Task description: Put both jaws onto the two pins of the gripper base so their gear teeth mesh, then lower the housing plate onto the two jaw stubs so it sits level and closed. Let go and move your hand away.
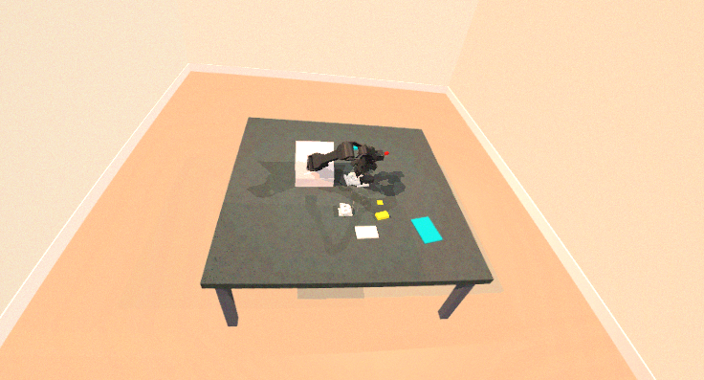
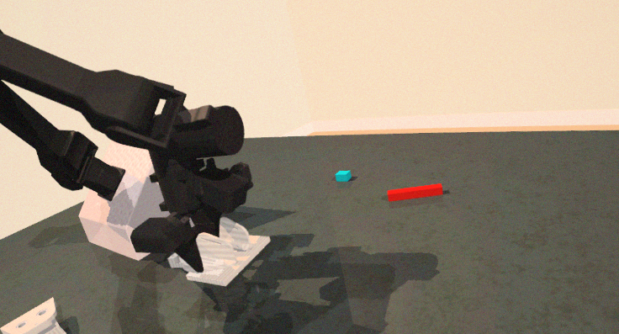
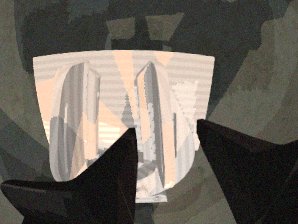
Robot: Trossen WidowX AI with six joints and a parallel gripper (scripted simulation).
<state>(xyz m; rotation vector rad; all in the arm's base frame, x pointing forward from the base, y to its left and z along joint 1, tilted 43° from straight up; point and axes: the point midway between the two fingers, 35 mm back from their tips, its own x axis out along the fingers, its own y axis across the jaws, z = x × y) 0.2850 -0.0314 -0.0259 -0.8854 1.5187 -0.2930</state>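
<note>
The white gripper base [image 1: 352, 179] [image 2: 257, 245] [image 3: 44, 67] lies on the table under the arm. Two pale jaws stand side by side on it: the left jaw [image 3: 75, 120] and the right jaw [image 3: 156, 125]. My gripper [image 3: 166, 129] is open around the right jaw, its left fingertip between the two jaws and its right fingertip just outside the right one, with a gap. The pins and gear teeth are too hidden to judge. The white housing plate [image 1: 345, 210] [image 2: 25, 323] with two holes lies apart on the table, nearer the front.
A pinkish-white block [image 1: 315, 150] [image 2: 97, 221] stands beside the base. Two yellow blocks [image 1: 382, 215] [image 1: 379, 202], a white rectangle [image 1: 366, 232] and a cyan rectangle [image 1: 427, 229] lie toward the front. A small cyan block [image 2: 343, 176] and a red bar [image 2: 415, 193] lie beyond the arm.
</note>
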